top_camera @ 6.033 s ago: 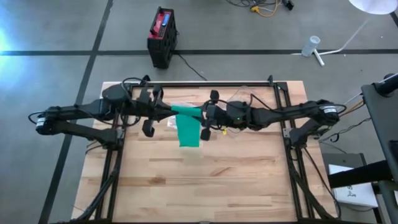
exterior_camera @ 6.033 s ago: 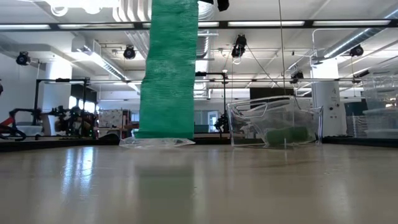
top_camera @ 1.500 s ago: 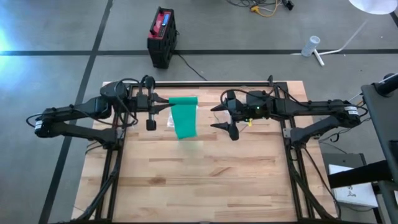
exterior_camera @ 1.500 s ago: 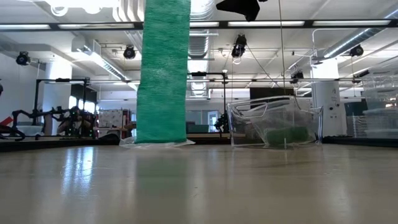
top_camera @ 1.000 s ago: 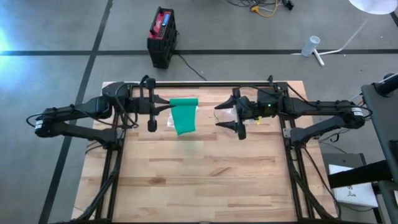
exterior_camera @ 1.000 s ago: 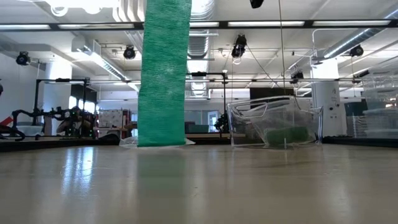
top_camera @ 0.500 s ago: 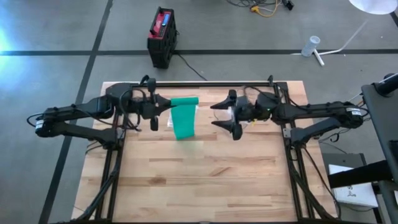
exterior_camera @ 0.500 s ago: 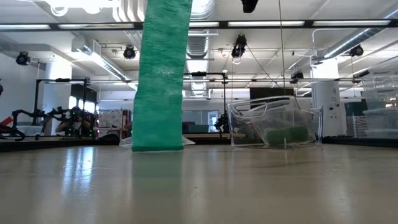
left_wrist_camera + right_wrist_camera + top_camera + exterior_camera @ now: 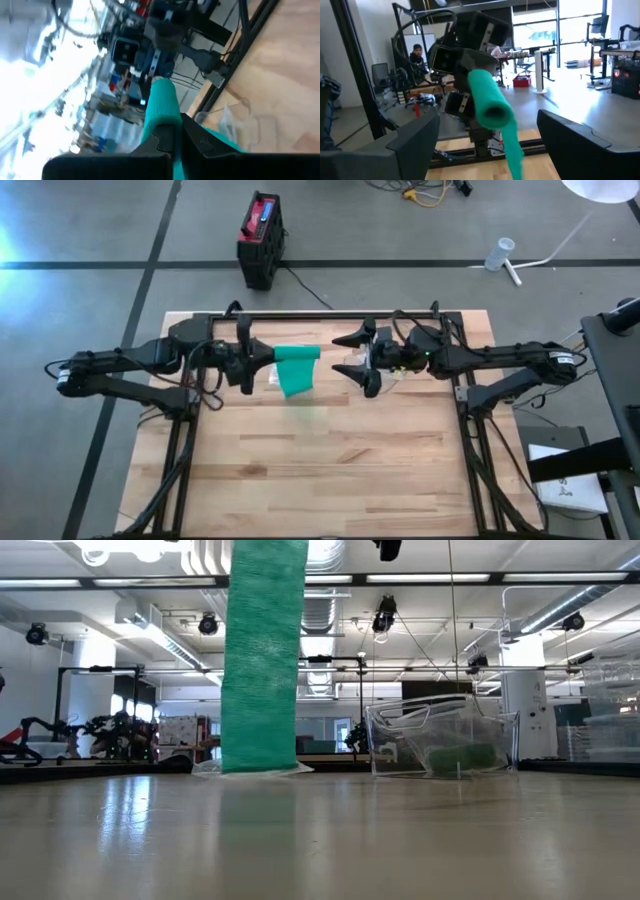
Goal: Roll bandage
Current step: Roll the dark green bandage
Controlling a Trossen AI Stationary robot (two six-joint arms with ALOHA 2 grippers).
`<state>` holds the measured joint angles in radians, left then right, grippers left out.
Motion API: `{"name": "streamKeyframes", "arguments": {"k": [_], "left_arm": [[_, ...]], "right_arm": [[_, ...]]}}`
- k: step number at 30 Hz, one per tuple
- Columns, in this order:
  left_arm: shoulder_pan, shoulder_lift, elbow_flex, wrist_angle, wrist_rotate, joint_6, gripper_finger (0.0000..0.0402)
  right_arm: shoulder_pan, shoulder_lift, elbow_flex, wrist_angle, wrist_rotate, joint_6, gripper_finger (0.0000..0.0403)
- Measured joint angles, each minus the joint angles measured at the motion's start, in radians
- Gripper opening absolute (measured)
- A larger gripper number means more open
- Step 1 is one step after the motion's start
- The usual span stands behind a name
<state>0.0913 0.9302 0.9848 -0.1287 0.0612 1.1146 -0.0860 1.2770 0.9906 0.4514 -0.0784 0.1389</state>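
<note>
A green bandage is partly wound into a roll (image 9: 298, 353) held high above the table's far half. Its loose strip (image 9: 262, 660) hangs straight down, its lower end (image 9: 258, 766) at the table by a clear wrapper. My left gripper (image 9: 266, 361) is shut on the roll, reaching in level from the table's left. My right gripper (image 9: 356, 364) stands open just to the right of the roll. In the right wrist view the roll's free end (image 9: 492, 112) points between its spread fingers, which touch nothing. My left gripper pinches the roll's left end (image 9: 161, 118) between its two fingers, coming level from the table's left, the fingers lying along the roll. The roll sticks out level toward the right arm, lifted clear. The strip (image 9: 226, 141) hangs slack below it.
A clear plastic container (image 9: 440, 740) with a green roll inside stands on the table's far right part, below my right arm. A clear wrapper (image 9: 292, 768) lies under the strip. A person (image 9: 415, 52) sits in the room beyond the table.
My left gripper has rolled about its own line, turning the roll with it, and stayed shut. My right gripper has opened wide and gone toward the table's right, away from the roll's free end. The hanging strip has swayed slightly.
</note>
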Motion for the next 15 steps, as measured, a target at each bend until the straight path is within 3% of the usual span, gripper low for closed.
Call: {"name": "streamKeyframes", "arguments": {"k": [7, 15], "left_arm": [[-0.031, -0.002, 0.000, 0.002, -0.025, 0.252, 0.0000], [-0.033, 0.004, 0.000, 0.001, -0.072, 0.374, 0.0000]], "right_arm": [[0.000, -0.006, 0.003, 0.003, 0.000, -0.054, 0.0321], [-0.002, -0.007, 0.003, 0.011, 0.000, -0.090, 0.0329]]}}
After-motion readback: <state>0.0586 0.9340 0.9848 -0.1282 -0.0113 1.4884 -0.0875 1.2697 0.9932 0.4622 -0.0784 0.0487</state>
